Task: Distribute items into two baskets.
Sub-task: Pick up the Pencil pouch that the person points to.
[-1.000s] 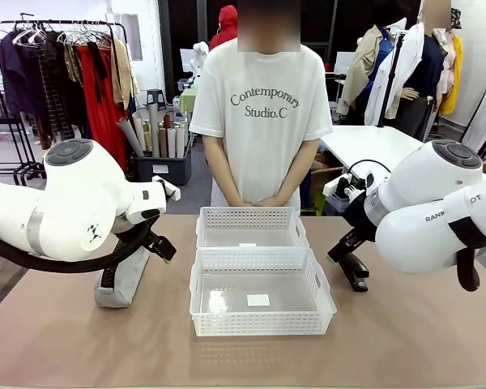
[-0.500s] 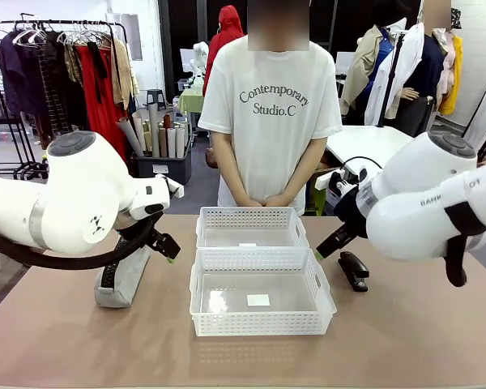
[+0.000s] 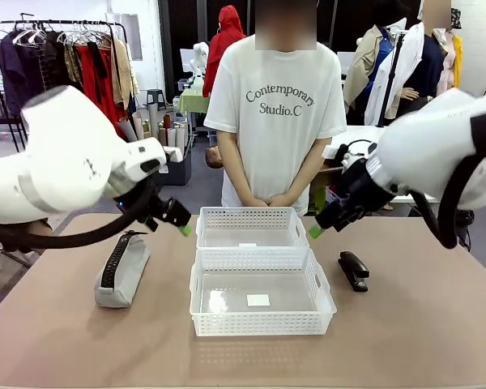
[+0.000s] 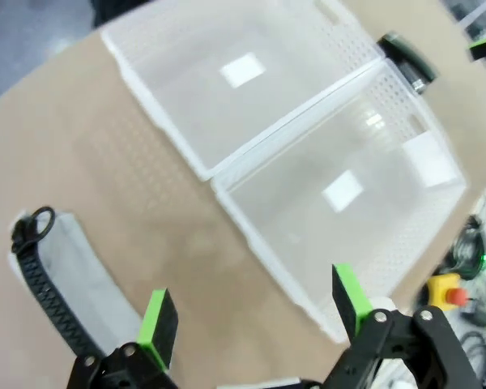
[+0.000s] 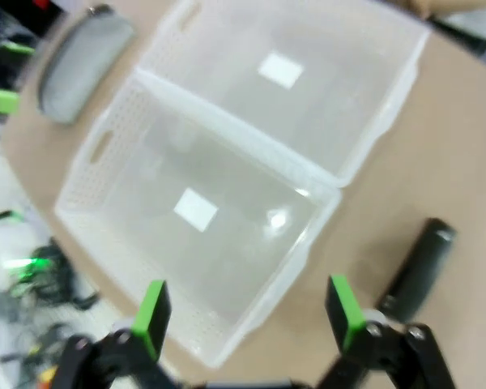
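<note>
Grey fabric zip pouch with black zipper strip: lying on table, left of baskets, apart. Small black stapler: on table, right of them. White lattice-sided plastic basket nearest; same-sized white lattice-sided basket touching behind. Both empty.

Looks steeply down past the left gripper, jaws spread wide, green pads apart and holding nothing. Beyond, on the tan table: two white baskets set long side against long side, upper basket and lower basket, with lattice walls and clear bottoms, each bearing one white label. Lower left: grey pouch lying flat, black zipper along one edge, ring pull at its end, apart from the baskets. Top right: black stapler, just beside the baskets near their shared wall. Lower right, off the table: yellow box with a red button, blurred.
</note>
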Controlling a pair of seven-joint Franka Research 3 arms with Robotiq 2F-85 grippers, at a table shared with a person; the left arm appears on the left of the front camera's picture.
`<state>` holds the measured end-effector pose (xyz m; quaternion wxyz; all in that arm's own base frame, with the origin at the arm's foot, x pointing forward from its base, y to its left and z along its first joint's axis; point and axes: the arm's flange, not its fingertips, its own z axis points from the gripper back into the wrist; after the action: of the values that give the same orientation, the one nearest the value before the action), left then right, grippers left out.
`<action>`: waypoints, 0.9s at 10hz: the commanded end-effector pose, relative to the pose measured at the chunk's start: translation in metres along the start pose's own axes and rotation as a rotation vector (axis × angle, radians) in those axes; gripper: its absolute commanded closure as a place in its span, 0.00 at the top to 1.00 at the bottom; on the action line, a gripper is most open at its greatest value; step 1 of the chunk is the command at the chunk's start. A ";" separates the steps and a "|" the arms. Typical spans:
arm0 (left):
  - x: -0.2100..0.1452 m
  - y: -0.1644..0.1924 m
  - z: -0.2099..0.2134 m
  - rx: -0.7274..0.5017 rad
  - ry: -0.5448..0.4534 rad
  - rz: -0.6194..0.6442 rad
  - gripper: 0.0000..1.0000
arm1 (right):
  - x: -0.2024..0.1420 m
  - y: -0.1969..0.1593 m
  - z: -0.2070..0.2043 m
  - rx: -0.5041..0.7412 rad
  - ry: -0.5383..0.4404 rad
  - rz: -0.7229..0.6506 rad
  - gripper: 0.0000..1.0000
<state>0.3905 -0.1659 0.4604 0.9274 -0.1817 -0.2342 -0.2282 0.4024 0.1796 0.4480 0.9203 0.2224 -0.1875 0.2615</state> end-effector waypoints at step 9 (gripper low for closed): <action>0.009 0.020 0.028 -0.270 -0.095 0.147 1.00 | 0.015 -0.041 0.027 0.305 -0.064 -0.288 1.00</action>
<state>0.3988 -0.1398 0.4780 0.8993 -0.3256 -0.2295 -0.1803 0.4328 0.1416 0.4605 0.8998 0.3870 -0.1409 0.1443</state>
